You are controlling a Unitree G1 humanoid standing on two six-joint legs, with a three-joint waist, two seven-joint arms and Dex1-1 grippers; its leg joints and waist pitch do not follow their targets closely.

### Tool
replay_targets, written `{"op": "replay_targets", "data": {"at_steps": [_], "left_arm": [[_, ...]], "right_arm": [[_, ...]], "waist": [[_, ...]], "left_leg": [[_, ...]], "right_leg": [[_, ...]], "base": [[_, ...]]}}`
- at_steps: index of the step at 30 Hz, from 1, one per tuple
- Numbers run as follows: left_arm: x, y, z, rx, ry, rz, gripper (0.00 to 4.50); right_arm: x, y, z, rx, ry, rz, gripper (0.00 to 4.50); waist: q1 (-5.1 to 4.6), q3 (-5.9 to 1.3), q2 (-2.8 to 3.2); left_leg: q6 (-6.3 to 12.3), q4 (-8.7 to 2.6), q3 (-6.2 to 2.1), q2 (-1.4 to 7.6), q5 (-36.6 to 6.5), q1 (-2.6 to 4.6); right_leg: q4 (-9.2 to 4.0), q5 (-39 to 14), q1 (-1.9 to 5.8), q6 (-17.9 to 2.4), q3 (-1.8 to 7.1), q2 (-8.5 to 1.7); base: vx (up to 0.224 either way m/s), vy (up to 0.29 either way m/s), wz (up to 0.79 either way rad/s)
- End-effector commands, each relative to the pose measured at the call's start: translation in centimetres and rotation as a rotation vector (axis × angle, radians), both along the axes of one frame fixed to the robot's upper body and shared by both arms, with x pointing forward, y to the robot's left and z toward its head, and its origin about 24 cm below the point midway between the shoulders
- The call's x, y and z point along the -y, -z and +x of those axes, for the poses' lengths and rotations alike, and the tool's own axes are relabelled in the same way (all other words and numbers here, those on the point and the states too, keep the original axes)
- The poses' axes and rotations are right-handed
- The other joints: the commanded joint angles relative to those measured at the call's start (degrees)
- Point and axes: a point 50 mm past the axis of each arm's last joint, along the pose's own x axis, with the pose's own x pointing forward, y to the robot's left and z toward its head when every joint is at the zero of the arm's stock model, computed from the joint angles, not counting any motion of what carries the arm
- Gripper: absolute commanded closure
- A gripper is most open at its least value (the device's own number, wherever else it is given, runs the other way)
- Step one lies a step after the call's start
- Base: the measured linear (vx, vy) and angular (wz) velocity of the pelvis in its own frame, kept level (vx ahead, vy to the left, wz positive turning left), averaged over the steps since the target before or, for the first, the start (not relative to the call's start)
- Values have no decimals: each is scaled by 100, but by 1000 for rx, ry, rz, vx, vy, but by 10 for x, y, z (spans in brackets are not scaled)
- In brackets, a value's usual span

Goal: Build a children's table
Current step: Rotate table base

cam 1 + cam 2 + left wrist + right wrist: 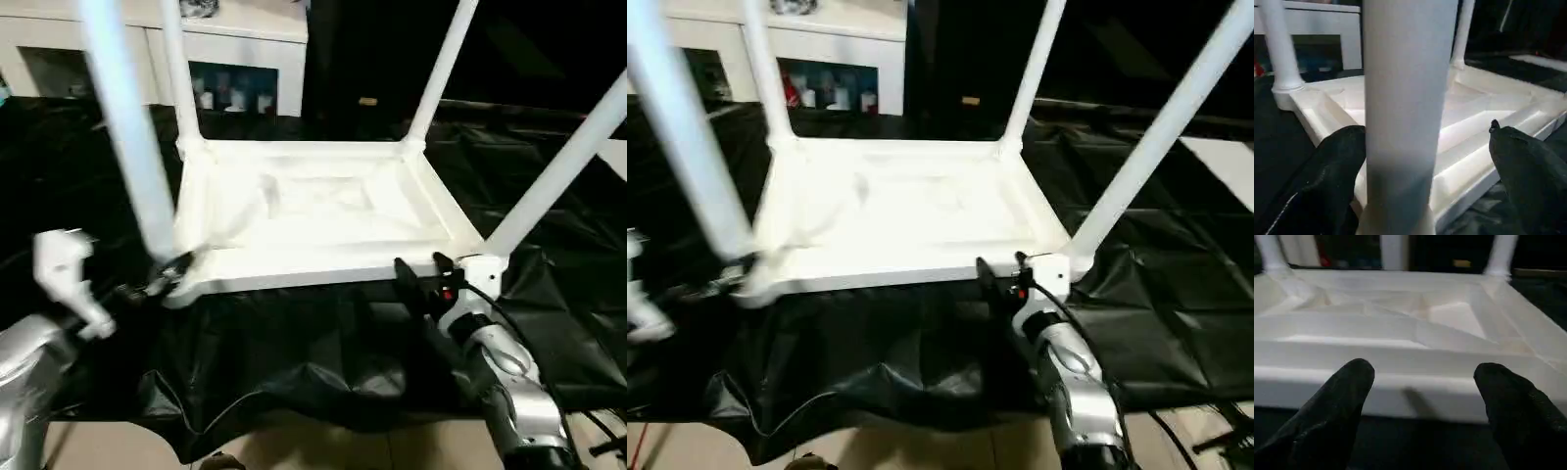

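Table top (323, 211) lies upside down on black sheet (294, 362), four legs (122, 127) up. Left gripper (1425, 161) fingers apart around near-left leg; right gripper (1422, 396) fingers apart at near edge.

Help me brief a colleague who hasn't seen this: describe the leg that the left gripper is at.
The white table top lies upside down on black sheeting, four white legs rising from its corners. The wanted leg stands at the near corner on the robot's left. It alone stands between the open fingers of the left gripper.
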Motion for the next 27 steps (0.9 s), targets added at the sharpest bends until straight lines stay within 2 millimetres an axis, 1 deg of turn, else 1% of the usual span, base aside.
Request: {"op": "replay_targets", "data": {"at_steps": [1,2,3,4,5,6,7,8,9,10,11,12,13,14,15,16,17,18,19,20,21,23,24,25,26,27], "left_arm": [[1,6,6,-10,-35,32,2],[1,6,6,-10,-35,32,2],[2,6,8,-8,-41,33,2],[2,6,8,-8,-41,33,2],[6,7,14,-2,-49,17,2],[8,7,15,-1,-48,10,2],[15,6,20,6,-28,-10,2],[18,6,23,7,-13,-21,2],[18,6,23,7,-12,-22,2],[21,4,25,13,4,-27,2],[26,2,27,20,35,-40,2],[30,1,27,21,65,-55,2],[33,0,28,21,89,-64,2],[38,-2,27,14,133,-78,2],[41,-3,27,9,158,-85,2],[41,-3,27,8,160,-85,2],[43,-4,27,6,184,-79,2],[44,-4,27,4,190,-77,2],[46,-5,28,-2,215,-68,2],[46,-5,28,-3,220,-66,2],[47,-5,28,-7,232,-65,2],[47,-6,28,-11,243,-62,2],[48,-6,27,-17,264,-69,2],[51,-8,23,-30,308,-82,2],[52,-8,22,-35,326,-87,2],[52,-9,21,-36,330,-88,2]], "right_arm": [[9,0,-2,-24,35,-32,70],[9,0,-2,-24,35,-32,70],[11,2,-3,-46,53,-53,70],[11,2,-3,-46,53,-53,70],[17,6,-3,-82,122,-75,70],[18,7,-3,-91,138,-81,70],[25,11,-1,-130,207,-106,70],[26,13,1,-143,226,-113,70],[26,13,1,-144,227,-114,70],[27,14,4,-150,235,-116,70],[27,14,8,-155,238,-119,70],[26,14,12,-161,237,-123,70],[25,15,15,-165,236,-127,70],[25,15,21,-174,225,-146,70],[24,16,24,-180,219,-159,70],[24,16,25,-180,218,-159,70],[24,14,30,-182,213,-173,70],[24,14,31,-184,211,-172,70],[23,12,40,-193,205,-166,70],[23,11,42,-195,204,-164,70],[23,10,46,-197,200,-163,70],[20,10,50,-206,180,-176,70],[18,11,53,-216,163,-188,70],[13,13,59,-229,136,-201,70],[11,14,61,-233,128,-204,70],[11,14,61,-234,126,-205,70]], "waist": [[-101,-202,133],[-127,-217,139],[-198,-207,167],[-233,-188,193],[-265,-187,167],[-279,-177,159],[-282,-146,178],[-275,-123,214],[-255,-109,217],[-211,-97,233],[300,-119,278],[185,-182,17],[71,-52,-182],[134,-216,-120],[219,-254,-82],[254,-235,35],[162,-299,169],[146,-305,169],[92,-285,154],[91,-283,209],[59,-291,180],[32,-310,171],[14,-316,172],[-1,-335,168],[-2,-354,177],[-12,-341,176]], "left_leg": [[-283,-543,-90,-22,-3434,93],[-286,-534,-98,-19,-3495,120],[-278,-568,-139,13,-3706,137],[-288,-632,-173,54,-3938,110],[-268,-652,-177,67,-4008,96],[-269,-673,-185,78,-4055,96],[-285,-714,-162,104,-4349,158],[-292,-755,-142,113,-4516,162],[-296,-827,-112,143,-4603,119],[-292,-979,-65,201,-4739,3],[-131,-1276,311,369,-4785,-358],[-137,-913,345,238,-4208,58],[-47,701,180,-222,-2337,683],[85,465,-73,-124,-1028,79],[-41,118,-100,-50,-895,-97],[-209,-107,-85,6,-1068,-5],[-336,-305,-33,-5,-1904,176],[-312,-332,-15,-8,-1985,159],[-270,-347,6,-24,-2168,107],[-283,-348,4,-37,-2271,104],[-289,-347,11,-56,-2295,74],[-260,-342,28,-58,-1978,32],[-255,-343,27,-58,-1896,19],[-251,-335,31,-63,-1689,-9],[-264,-322,36,-51,-1617,-2],[-238,-316,55,-58,-1530,-3]], "right_leg": [[-654,-3945,131,143,-2,-254],[-666,-3917,136,132,-23,-261],[-677,-3746,178,47,-96,-268],[-656,-3577,249,-2,-150,-258],[-642,-3510,281,-9,-164,-258],[-626,-3463,296,-30,-167,-254],[-600,-3426,271,-84,-204,-227],[-554,-3502,304,-57,-262,-201],[-468,-3474,344,-60,-269,-174],[-227,-3328,443,-79,-270,-104],[945,-2119,619,-124,214,-46],[568,-3165,232,100,455,-141],[-937,-6817,-766,423,442,-732],[-658,-6553,-64,192,836,-924],[-401,-5630,170,102,715,-786],[-319,-4719,114,-46,537,-589],[-36,-2171,-41,-498,380,-171],[-22,-1774,5,-650,376,-161],[-34,-1745,44,-787,393,-156],[-59,-1913,59,-786,396,-172],[-92,-2068,84,-758,408,-205],[-94,-1827,129,-720,426,-225],[-83,-1748,144,-745,424,-229],[-62,-1559,174,-809,417,-233],[-31,-1438,167,-882,414,-252],[-39,-1314,170,-940,414,-239]], "base": [[0,0,0],[0,0,0],[0,0,0],[0,0,0],[0,0,0],[0,0,0],[0,0,0],[0,0,0],[0,0,0],[-82,-30,10],[-30,-104,25],[-30,-104,25],[36,-145,14],[68,-49,-19],[68,-49,-19],[63,5,-4],[-1,-14,19],[-1,-14,19],[0,0,0],[0,0,0],[0,0,0],[0,0,0],[0,0,0],[0,0,0],[0,0,0],[0,0,0]]}}
